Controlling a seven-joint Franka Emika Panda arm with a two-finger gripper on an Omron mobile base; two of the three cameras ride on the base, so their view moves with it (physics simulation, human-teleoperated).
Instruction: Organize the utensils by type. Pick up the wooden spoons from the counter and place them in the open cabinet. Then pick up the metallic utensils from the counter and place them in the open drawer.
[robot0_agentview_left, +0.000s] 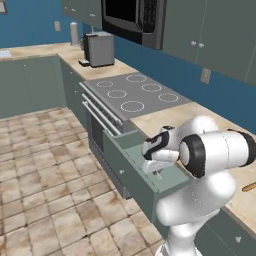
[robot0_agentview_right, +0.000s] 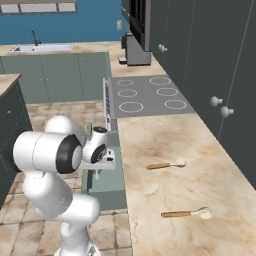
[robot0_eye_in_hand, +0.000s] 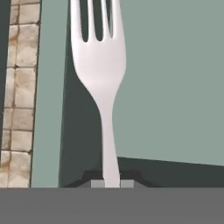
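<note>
Kitchen, beige marble bench (robot0_agentview_right: 165, 140) beside stove, open drawer (robot0_agentview_left: 131, 165) jutting over tiled floor. My claw (robot0_eye_in_hand: 112, 183) clamped tight on handle end of fork (robot0_eye_in_hand: 99, 65), tines pointing away, hanging over drawer floor so release drops it inside. Drawer wall on floor side of fork, bare drawer bottom on other side; judge enough room to lower and let go. Two wooden spoons (robot0_agentview_right: 167, 164) remain on bench beyond drawer, well apart, nothing crowding them. Cabinet step not yet done.

Blue walls (robot0_agentview_left: 30, 20), beige stone-tile floor (robot0_agentview_left: 45, 180), black microwave (robot0_agentview_left: 132, 17), grey cooktop (robot0_agentview_left: 135, 92), sink (robot0_agentview_right: 37, 48)
</note>
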